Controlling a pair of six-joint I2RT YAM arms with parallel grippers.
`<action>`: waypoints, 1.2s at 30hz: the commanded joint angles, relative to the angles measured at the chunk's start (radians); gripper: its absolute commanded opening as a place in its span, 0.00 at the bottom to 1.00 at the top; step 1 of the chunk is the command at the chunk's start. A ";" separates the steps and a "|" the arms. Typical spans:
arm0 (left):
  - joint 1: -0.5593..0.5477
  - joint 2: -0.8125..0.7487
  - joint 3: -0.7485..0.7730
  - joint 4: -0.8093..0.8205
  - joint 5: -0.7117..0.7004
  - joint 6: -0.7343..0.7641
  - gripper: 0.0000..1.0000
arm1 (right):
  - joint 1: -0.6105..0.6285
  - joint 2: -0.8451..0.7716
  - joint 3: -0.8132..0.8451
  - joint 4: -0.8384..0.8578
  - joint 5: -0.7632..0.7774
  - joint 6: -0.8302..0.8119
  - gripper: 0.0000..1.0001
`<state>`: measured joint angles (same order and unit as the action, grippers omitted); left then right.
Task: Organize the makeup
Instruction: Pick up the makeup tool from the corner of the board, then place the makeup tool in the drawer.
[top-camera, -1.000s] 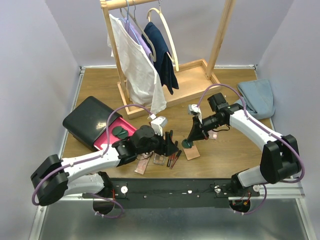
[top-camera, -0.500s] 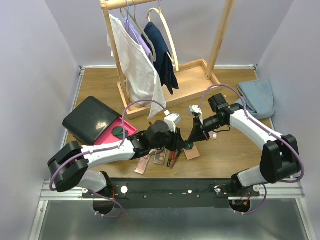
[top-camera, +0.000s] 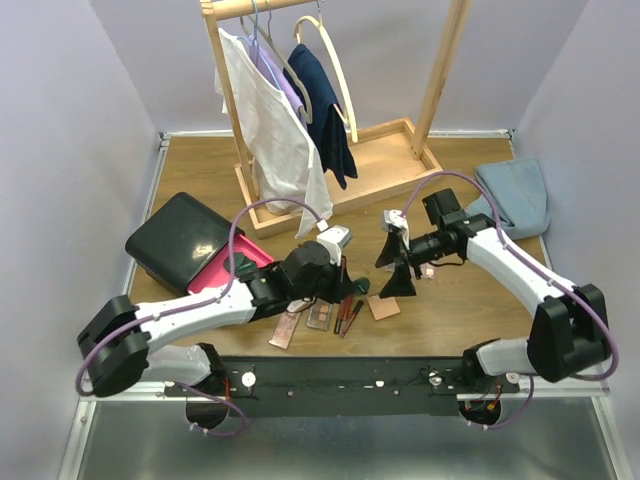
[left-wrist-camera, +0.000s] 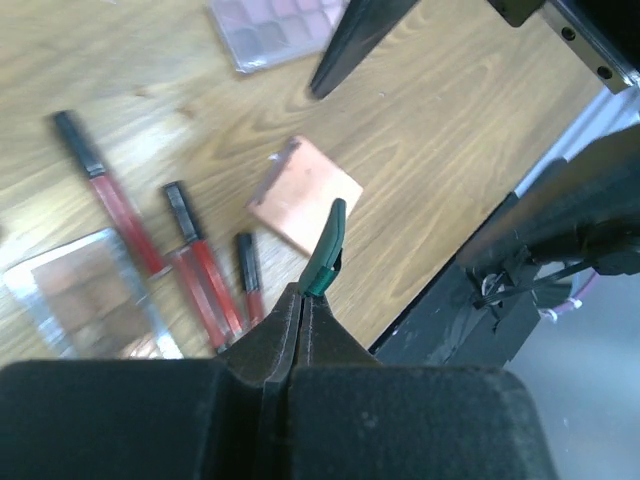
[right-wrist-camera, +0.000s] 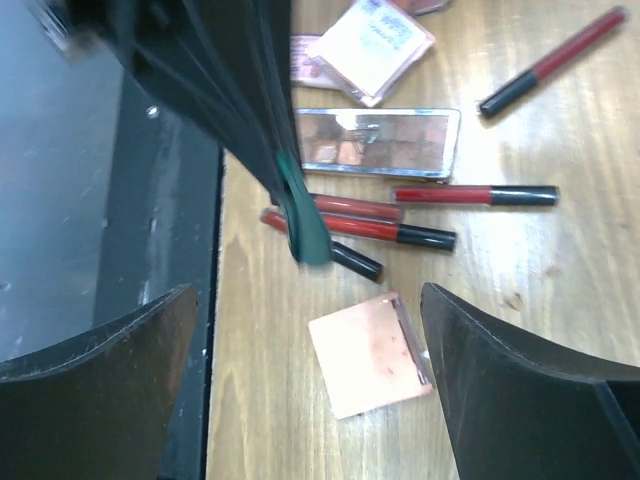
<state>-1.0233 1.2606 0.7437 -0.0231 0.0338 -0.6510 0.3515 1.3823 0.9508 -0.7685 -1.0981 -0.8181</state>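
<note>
Wood tabletop (top-camera: 200, 170), lower middle of frame: left gripper (left-wrist-camera: 303, 300) is clamped on the dark-green disc (left-wrist-camera: 325, 250), held edge-on above the red tubes (left-wrist-camera: 205, 275) and peach compact (left-wrist-camera: 305, 195), and the right gripper (top-camera: 392, 272) hangs spread wide just to its right. Disc looks light, stiff and slick, so I'd pinch deeper past the rim; its face is hidden edge-on.

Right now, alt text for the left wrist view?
The left gripper is shut on a dark-green disc, held edge-on above the wooden table. Below lie a square peach compact, three dark-red tubes and two eyeshadow palettes.
</note>
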 joint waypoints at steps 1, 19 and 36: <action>-0.006 -0.162 -0.021 -0.187 -0.152 0.022 0.00 | -0.011 -0.092 -0.058 0.165 0.109 0.120 1.00; 0.242 -0.632 -0.020 -0.511 -0.328 0.050 0.00 | -0.022 -0.144 -0.089 0.225 0.204 0.157 1.00; 0.422 -0.647 -0.033 -0.558 -0.373 -0.032 0.00 | -0.023 -0.138 -0.096 0.229 0.208 0.149 1.00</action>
<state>-0.6231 0.6094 0.7166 -0.5423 -0.2714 -0.6540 0.3325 1.2545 0.8776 -0.5537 -0.9024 -0.6697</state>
